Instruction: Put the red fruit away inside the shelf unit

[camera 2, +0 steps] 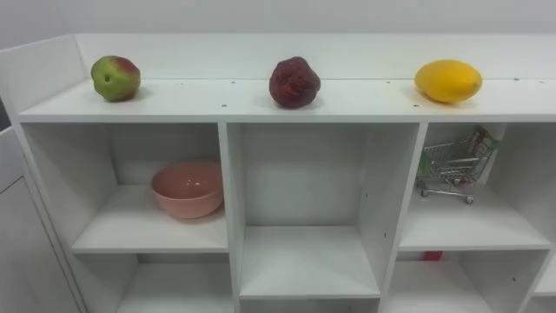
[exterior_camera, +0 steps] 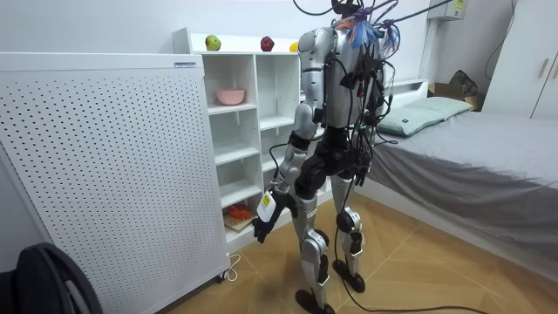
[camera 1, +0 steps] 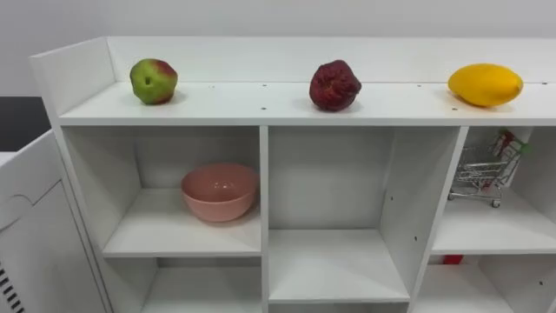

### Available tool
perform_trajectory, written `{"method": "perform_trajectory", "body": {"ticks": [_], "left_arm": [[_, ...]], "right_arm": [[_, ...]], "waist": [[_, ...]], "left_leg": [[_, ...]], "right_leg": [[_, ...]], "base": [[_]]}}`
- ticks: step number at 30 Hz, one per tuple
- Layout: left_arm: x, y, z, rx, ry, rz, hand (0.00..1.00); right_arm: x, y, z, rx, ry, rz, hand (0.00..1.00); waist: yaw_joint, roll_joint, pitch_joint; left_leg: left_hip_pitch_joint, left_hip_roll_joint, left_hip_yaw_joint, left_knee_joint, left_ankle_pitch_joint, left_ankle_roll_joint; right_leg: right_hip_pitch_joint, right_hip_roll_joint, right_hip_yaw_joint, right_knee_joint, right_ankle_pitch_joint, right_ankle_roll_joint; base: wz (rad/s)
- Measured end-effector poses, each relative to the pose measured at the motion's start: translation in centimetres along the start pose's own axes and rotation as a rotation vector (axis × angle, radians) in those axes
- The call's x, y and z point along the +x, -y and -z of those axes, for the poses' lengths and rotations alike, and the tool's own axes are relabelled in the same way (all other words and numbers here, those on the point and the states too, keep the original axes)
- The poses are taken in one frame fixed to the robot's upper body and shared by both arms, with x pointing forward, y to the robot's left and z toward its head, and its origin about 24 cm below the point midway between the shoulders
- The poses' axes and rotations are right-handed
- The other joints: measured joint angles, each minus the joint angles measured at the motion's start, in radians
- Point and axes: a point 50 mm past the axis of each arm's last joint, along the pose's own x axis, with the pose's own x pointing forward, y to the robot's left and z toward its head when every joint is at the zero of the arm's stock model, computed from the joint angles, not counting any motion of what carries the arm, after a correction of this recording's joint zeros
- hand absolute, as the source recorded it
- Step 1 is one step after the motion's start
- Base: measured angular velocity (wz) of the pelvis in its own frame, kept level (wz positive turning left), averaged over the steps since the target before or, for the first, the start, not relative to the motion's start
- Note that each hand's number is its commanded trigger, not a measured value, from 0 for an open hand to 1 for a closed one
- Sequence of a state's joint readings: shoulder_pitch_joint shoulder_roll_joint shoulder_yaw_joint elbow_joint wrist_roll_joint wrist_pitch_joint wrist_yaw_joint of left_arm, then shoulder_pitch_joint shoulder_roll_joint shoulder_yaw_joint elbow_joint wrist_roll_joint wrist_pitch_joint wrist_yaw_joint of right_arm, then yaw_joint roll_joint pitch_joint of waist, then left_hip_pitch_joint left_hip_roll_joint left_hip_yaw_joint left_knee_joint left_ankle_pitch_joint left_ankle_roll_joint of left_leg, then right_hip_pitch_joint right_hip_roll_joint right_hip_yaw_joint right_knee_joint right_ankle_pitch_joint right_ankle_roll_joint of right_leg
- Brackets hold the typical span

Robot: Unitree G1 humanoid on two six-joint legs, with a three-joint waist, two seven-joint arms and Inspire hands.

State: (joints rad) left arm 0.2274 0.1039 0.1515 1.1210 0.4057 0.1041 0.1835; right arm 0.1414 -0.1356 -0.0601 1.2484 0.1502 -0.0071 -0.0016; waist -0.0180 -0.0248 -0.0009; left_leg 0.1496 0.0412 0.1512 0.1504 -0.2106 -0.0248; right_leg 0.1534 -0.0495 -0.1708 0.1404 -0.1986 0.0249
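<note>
Left hand [exterior_camera: 261,225] hangs low beside the robot's thigh in the room view, arm down at its side. Whether it is apart or together I cannot tell from here, but I see no fruit in it. The robot stands upright, close in front of the white closet [camera 1: 263,174], and by my reading no reach has started.

Up to the fruit, all three on the closet's top board. There's a green and red apple [camera 1: 154,81] at the far left, a dark red fruit [camera 1: 334,85] in the middle and a yellow fruit [camera 1: 485,84] on the right. They're well apart, each sitting roughly above its own column of compartments. That spacing looks deliberate to me, a row laid out for picking one at a time. A raised back rim, plus a side wall just left of the apple, should keep round things from rolling off.

Now the compartments. Upper left holds a pink bowl [camera 1: 220,191], upright on its shelf with its mouth open upward, and nothing shows inside it. I'd call it the likeliest home for fruit. The upper middle shelf is bare. Upper right holds a small wire shopping cart [camera 1: 478,174], standing on its wheels toward the back. Just below it a sliver of something red [camera 1: 452,259] peeks out, too little to name. Fruit on top and none inside, so the arranging looks undone.
</note>
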Motion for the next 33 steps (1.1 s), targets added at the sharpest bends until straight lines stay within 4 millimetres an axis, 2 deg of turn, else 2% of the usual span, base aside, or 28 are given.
{"method": "perform_trajectory", "body": {"ticks": [7,16,19,25,28,31,33], "left_arm": [[0.0,0.0,0.0,0.000,0.001,0.000,0.00],[0.0,0.0,-0.1,-0.004,0.004,-0.003,0.00],[0.0,-0.2,-0.2,-0.008,0.014,-0.010,0.00],[0.0,-0.8,0.0,-0.051,0.021,-0.056,0.00],[0.0,-1.2,-0.1,-0.070,0.032,-0.084,0.00],[0.0,-1.4,0.3,-0.104,0.029,-0.097,0.00],[0.0,-1.5,0.5,-0.132,0.029,-0.106,0.00]], "right_arm": [[0.0,-0.1,0.0,-0.004,0.001,-0.003,0.00],[0.0,-0.1,0.1,0.085,-0.005,-0.005,0.00],[0.0,0.0,0.1,0.169,-0.007,0.007,0.00],[0.0,1.0,-0.1,0.519,-0.004,0.089,0.00],[0.0,2.0,-1.7,0.733,0.057,0.137,0.00],[-0.5,3.4,-4.7,0.920,0.183,0.165,0.00],[-1.2,4.7,-7.6,1.023,0.297,0.215,0.00]], "waist": [[0.002,0.000,-0.0016],[-0.004,-0.001,-0.0006],[-0.004,-0.002,-0.0008],[-0.007,-0.004,-0.0004],[-0.024,-0.006,-0.0007],[-0.031,-0.010,-0.0020],[-0.034,-0.008,-0.0005]], "left_leg": [[0.002,0.000,0.000,0.001,0.000,0.000],[0.002,0.001,0.000,0.001,0.000,0.000],[0.003,0.000,0.000,0.001,0.000,0.000],[0.016,0.000,0.004,-0.005,0.000,0.000],[0.012,-0.001,0.007,-0.007,0.000,0.000],[0.015,0.000,0.011,-0.007,0.000,0.000],[0.015,0.000,0.012,-0.007,0.000,0.000]], "right_leg": [[0.002,0.000,0.001,0.008,0.001,0.000],[0.000,0.000,0.002,0.008,0.000,0.000],[0.001,0.000,0.002,0.009,0.000,0.000],[0.003,0.000,0.009,0.010,0.000,0.000],[0.002,-0.001,0.009,0.010,0.000,0.000],[0.001,0.001,0.017,0.010,0.000,0.001],[0.000,0.001,0.019,0.010,0.000,0.001]], "base": [[0.00],[0.00],[0.00],[-0.03],[-0.01],[-0.07],[-0.02]]}}
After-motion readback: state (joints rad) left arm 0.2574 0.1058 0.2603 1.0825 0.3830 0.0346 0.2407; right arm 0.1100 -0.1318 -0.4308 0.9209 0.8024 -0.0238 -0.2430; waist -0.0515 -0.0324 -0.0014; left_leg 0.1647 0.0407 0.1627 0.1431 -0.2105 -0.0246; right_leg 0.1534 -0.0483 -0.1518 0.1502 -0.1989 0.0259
